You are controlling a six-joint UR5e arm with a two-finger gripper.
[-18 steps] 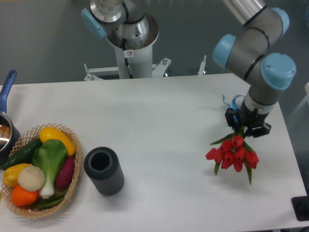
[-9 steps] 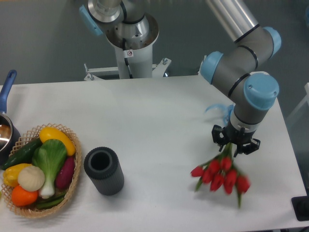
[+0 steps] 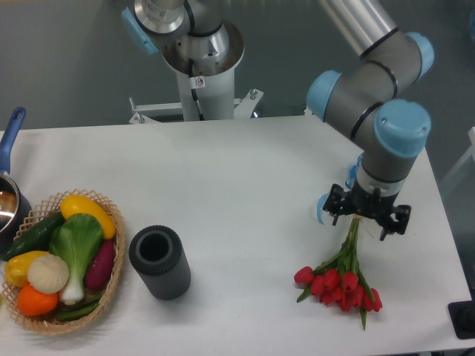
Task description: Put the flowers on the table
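Tulip bunch [image 3: 338,280] at the white table's [image 3: 245,185] front right, buds down on the surface, stems lying below your gripper [image 3: 366,215] — jaws seemingly spread; it looks light and floppy, so take the stems.

White table [image 3: 237,178]: flowers [image 3: 338,282], basket [image 3: 111,285], grey cylinder [image 3: 159,262].

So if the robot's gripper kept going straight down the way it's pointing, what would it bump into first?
Probably the flowers right under the gripper, their stems lying below its fingers, then the table.
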